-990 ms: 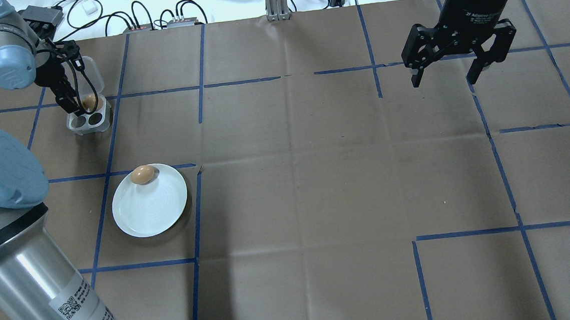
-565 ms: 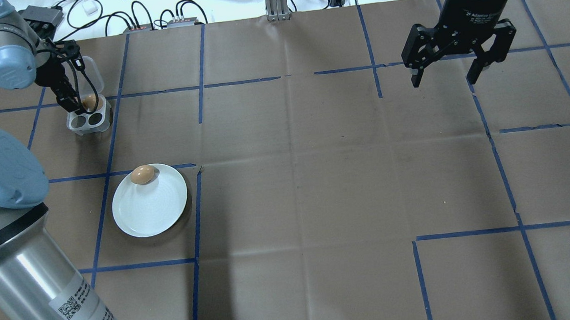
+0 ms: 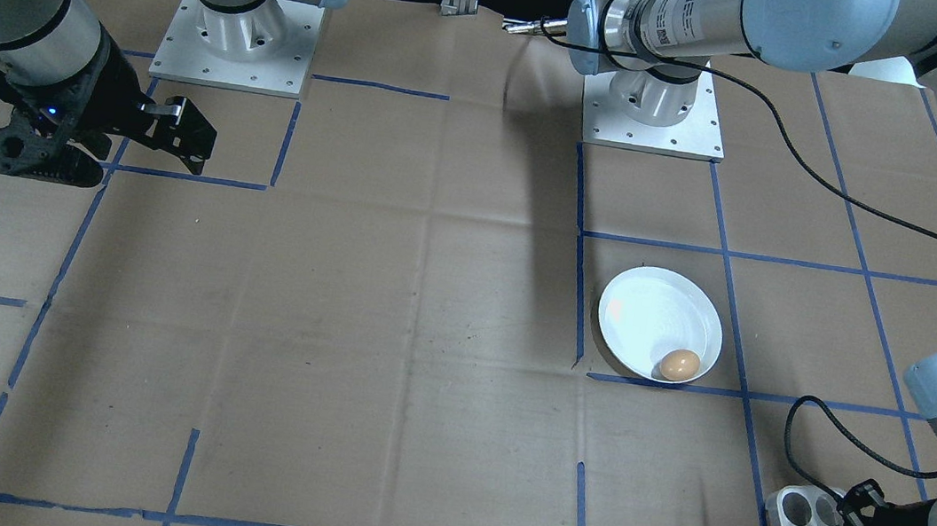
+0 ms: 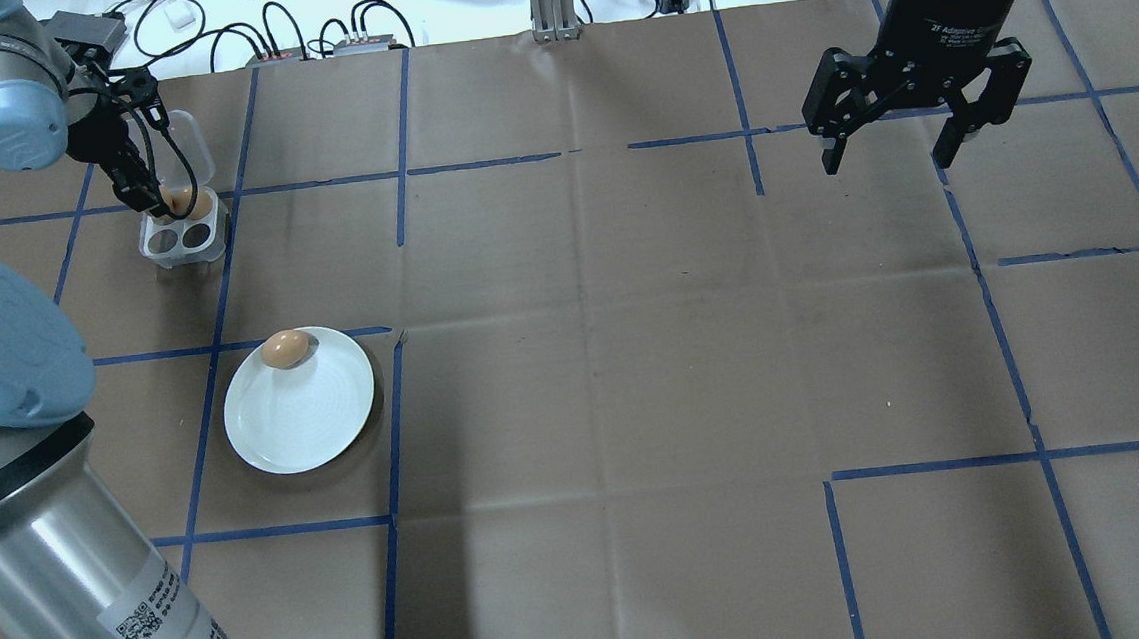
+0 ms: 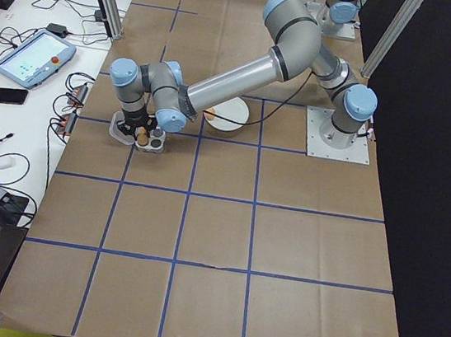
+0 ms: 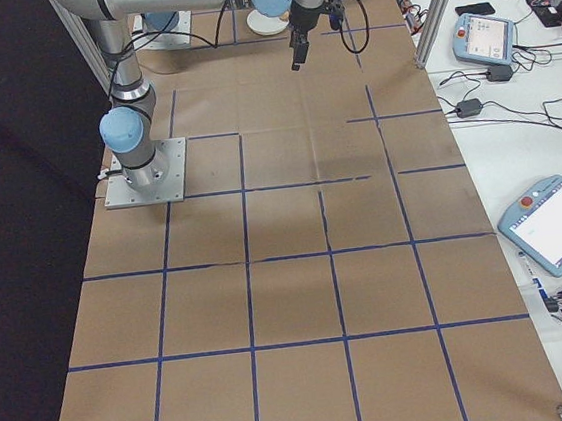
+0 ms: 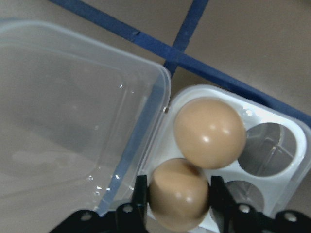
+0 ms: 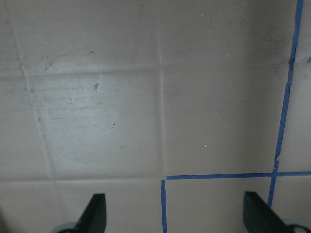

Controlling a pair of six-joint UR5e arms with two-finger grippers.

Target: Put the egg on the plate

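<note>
From my seat, nearest the robot sits the plate (image 4: pixel 299 411), white, with one brown egg (image 4: pixel 285 348) lying on its far rim. Beyond it, at the surface's (image 4: pixel 592 358) far left, my left gripper (image 7: pixel 176 194) pinches a second egg (image 7: pixel 179 195) between its fingers over the egg tray (image 4: pixel 181 233); another egg (image 7: pixel 210 132) sits in the cup beside it, two cups are bare, and the clear lid (image 7: pixel 73 111) lies open. Far right, the right gripper (image 4: pixel 889 157) hangs spread wide above bare paper.
</note>
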